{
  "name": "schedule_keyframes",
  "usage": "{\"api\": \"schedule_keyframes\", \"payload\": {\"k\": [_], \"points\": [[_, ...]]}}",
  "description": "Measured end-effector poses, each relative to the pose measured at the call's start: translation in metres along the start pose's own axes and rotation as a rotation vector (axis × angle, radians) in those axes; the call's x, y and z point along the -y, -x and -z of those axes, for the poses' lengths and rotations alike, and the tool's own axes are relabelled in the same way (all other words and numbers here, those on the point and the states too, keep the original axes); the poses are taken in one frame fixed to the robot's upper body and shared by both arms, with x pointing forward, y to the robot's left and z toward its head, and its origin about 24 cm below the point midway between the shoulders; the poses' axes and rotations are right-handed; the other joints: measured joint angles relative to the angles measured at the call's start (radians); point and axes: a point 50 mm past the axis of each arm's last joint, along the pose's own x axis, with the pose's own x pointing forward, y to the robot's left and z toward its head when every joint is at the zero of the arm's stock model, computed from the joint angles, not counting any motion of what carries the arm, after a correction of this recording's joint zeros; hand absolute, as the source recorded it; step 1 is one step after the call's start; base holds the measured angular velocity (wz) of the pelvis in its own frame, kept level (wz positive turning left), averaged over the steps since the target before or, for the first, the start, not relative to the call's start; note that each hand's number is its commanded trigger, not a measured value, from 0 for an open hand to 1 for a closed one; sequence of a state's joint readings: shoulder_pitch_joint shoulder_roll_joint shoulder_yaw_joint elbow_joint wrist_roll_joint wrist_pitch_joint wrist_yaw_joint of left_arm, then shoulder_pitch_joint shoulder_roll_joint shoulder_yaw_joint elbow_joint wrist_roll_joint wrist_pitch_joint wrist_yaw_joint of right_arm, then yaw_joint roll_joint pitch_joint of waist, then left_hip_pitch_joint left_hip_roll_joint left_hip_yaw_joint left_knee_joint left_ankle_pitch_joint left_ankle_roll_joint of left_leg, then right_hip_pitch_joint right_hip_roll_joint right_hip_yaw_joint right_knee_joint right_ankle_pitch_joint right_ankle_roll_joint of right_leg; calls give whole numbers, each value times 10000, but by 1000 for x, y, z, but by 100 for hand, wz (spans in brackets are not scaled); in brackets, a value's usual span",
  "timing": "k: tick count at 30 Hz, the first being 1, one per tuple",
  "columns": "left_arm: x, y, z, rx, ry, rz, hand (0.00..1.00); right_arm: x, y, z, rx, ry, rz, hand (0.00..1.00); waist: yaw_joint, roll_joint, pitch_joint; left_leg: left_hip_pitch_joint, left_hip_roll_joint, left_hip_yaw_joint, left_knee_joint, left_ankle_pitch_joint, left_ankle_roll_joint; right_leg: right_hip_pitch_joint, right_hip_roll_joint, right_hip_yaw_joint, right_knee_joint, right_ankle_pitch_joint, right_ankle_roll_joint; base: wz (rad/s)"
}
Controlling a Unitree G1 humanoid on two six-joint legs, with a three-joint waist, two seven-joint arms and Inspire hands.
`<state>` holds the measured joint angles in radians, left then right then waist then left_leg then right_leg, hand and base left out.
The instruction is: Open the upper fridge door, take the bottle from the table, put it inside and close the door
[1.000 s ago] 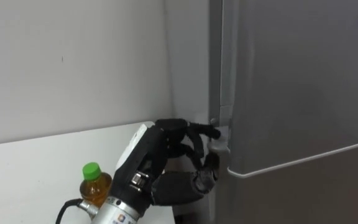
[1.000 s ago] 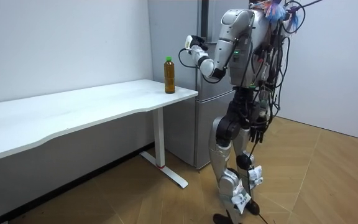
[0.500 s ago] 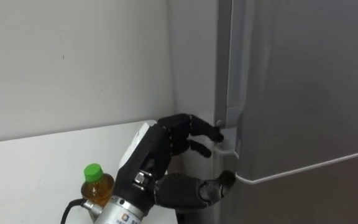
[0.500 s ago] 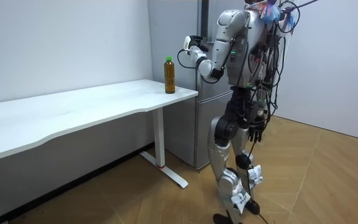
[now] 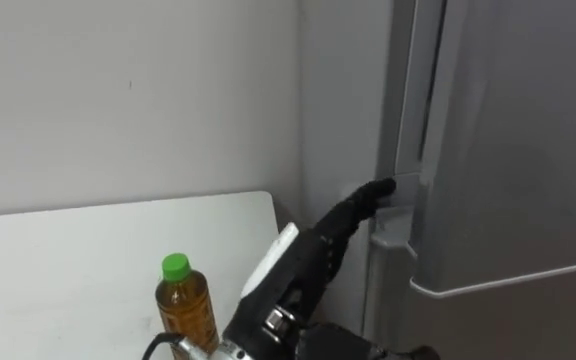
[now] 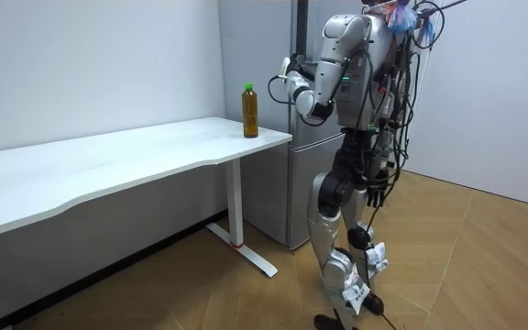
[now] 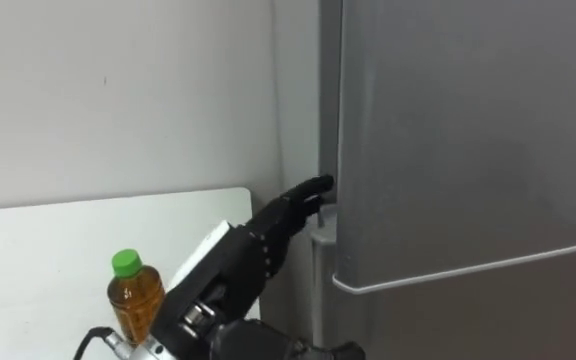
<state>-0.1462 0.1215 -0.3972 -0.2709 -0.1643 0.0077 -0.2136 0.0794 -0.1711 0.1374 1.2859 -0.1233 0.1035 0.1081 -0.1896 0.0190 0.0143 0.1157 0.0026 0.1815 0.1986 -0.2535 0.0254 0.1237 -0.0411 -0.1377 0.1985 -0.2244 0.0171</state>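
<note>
- Fingers that a second ago were hooked over the door's edge now lie straight. My left robot hand is open and holds nothing. The fingertips press at the seam where the door meets the body of the fridge. I judge they are placed there to lever the door out rather than pull it. My view has also swung across, so part of that change is my own head turning.
- Just beside my wrist stands the bottle, upright, with a green cap and amber drink. It is untouched, because one hand has to clear the way first.
- It sits on the desk at the end nearest the fridge, which I judge will make for a short carry once the door is open.
- Beyond my fingertips is the upper fridge door. A dark slit runs down its near edge, so I judge it is barely cracked and not yet wide enough to pass anything through.
- Farthest back is the wall behind the desk. It doesn't crowd my arm, which comes in over the open space in front of the desk and fridge.
</note>
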Motion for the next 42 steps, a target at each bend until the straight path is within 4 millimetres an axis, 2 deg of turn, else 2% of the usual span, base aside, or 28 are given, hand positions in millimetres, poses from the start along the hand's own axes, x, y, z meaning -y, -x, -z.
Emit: {"api": "schedule_keyframes", "payload": {"k": [7,17,19,26,32,36,37,39,42], "points": [[-4,1,2,-216,-264,-281,0,0,0,0,-30,378,-38,0,-1,33,22,-16,14,62,56,24,31,71,9,-25,-124,2,4,-3],[-4,0,1,-344,-1301,-278,0,1,0,0,-28,412,-200,0,-16,68,6,-24,5,89,60,26,35,47,-10,-7,-108,2,4,0],[-4,0,-3,-340,-1688,-257,0,4,0,-2,3,460,-201,0,-23,154,-49,-78,4,93,60,27,35,-22,-9,0,-116,2,4,0],[-1,0,-8,-423,-3259,-136,0,5,1,-4,103,626,-183,0,-3,181,-50,-68,0,57,52,27,35,0,-7,2,-131,3,4,0],[-2,0,-23,-102,-5235,-172,0,9,1,-5,95,794,-44,0,10,298,-33,-88,0,51,51,26,35,-15,-9,0,-133,3,4,0],[-2,2,-31,52,-6376,-194,0,11,1,-5,94,807,-15,0,28,327,12,-24,6,30,47,26,35,53,-7,-14,-131,3,4,0],[-2,3,-34,128,-6667,-166,0,12,1,-4,56,808,-18,0,55,407,0,-29,6,36,44,26,35,35,-3,-7,-133,3,4,-4],[-2,5,-41,384,-6850,-157,0,12,1,-3,71,764,-21,0,60,413,37,-59,3,36,42,26,35,9,-5,-24,-141,2,5,0],[-3,8,-54,933,-7248,-166,0,14,1,0,-3,659,-12,0,117,483,34,-71,5,40,45,26,35,-16,5,11,-135,3,4,0]]}}
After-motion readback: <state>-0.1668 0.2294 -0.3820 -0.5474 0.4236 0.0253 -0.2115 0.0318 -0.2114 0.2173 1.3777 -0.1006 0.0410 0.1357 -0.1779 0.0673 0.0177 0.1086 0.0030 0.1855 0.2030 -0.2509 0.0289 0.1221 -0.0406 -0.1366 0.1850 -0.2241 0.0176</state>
